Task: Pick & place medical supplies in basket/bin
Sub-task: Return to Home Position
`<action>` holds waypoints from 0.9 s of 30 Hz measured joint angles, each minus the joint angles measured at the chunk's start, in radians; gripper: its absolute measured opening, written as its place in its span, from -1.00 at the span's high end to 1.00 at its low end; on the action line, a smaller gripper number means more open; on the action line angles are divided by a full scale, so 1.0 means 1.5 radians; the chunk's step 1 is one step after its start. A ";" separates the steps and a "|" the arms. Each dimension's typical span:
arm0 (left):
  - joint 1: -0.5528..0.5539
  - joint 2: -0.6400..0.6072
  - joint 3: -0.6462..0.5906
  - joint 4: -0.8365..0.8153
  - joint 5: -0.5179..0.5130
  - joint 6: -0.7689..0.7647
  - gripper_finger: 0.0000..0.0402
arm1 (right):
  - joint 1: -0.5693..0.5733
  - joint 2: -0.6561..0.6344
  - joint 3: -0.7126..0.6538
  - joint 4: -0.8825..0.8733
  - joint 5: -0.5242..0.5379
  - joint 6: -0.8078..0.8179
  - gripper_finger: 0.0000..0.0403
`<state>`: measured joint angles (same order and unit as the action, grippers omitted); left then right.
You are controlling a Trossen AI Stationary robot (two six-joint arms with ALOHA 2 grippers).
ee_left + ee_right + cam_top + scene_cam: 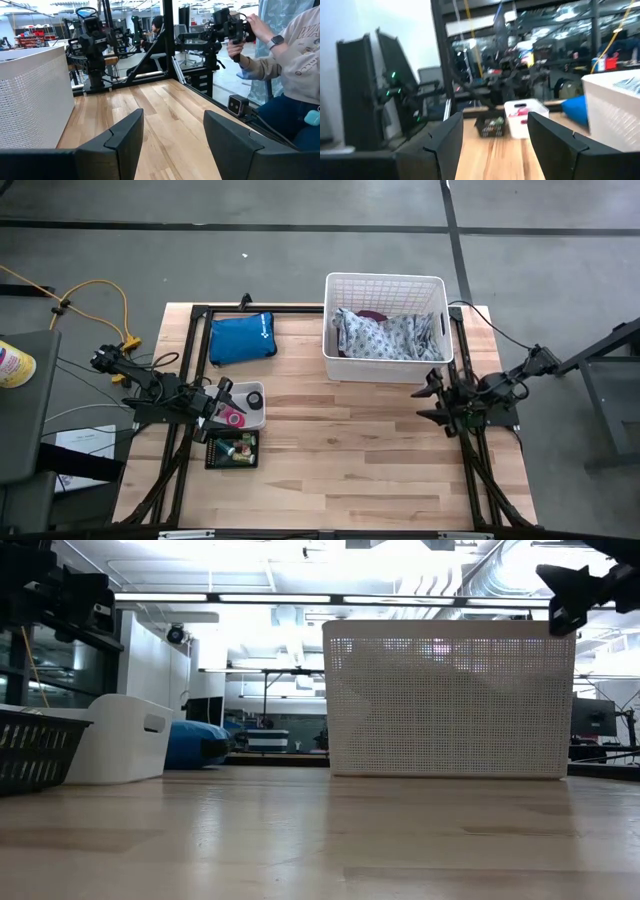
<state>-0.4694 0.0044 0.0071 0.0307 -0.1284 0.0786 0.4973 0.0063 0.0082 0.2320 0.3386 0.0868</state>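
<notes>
Your left claw [222, 402] hangs part open and empty over the small white tray [258, 388], near the middle of the bench's [350, 480] left edge. Your right claw [430, 402], its fingers just as far apart and holding nothing, hangs by the right edge, just in front of the white lattice basket [385, 278]. That basket stands at the back edge toward the right corner, with the grey-patterned garment [385, 335] heaped inside and a sliver of the maroon garment [372, 315] showing behind it. A pink roll [232, 417] lies in the tray. The black mesh crate [232, 465] sits just in front of the tray, with small coloured things inside, too small to tell what they are. A blue pouch [241, 338] lies at the back edge, left of the basket. Beside the bench, a person [295, 75] has a hand [250, 25] on a dark device.
</notes>
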 joint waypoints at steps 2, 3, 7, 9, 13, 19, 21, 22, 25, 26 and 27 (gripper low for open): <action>0.000 0.000 0.000 0.000 0.000 0.000 0.00 | 0.000 0.000 0.000 -0.022 -0.018 0.000 -0.05; 0.000 0.000 0.000 0.000 0.000 0.000 0.00 | 0.000 0.000 0.000 -0.031 -0.027 0.000 -0.05; 0.000 0.000 0.000 0.000 0.000 0.000 0.00 | 0.000 0.000 0.000 -0.053 -0.062 0.000 -0.05; 0.000 0.000 0.000 0.000 0.000 0.000 0.00 | 0.000 0.000 -0.001 -0.063 -0.082 0.001 -0.05; 0.000 0.000 0.000 0.000 0.000 0.000 0.00 | 0.000 0.000 -0.001 -0.081 -0.121 0.000 -0.05; 0.000 0.000 0.000 0.000 0.000 0.000 0.00 | 0.000 0.000 -0.001 -0.122 -0.142 0.005 -0.05; 0.000 0.000 0.000 0.000 0.000 0.000 0.00 | 0.000 0.000 -0.001 -0.124 -0.142 0.016 -0.05; 0.000 0.000 0.000 0.000 0.000 0.000 0.00 | -0.001 0.000 -0.001 -0.124 -0.142 0.021 -0.05; 0.000 0.000 0.000 0.000 0.000 0.000 0.00 | -0.009 0.000 -0.001 -0.126 -0.143 0.036 -0.05; 0.000 0.000 0.000 0.000 0.000 0.000 0.00 | -0.011 0.000 -0.002 -0.127 -0.144 0.042 -0.05; 0.000 0.000 0.000 0.000 0.000 0.000 0.00 | -0.015 0.000 -0.002 -0.127 -0.144 0.048 -0.05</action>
<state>-0.4694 0.0044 0.0071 0.0307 -0.1283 0.0787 0.4746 0.0063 0.0059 0.0414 0.1231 0.1586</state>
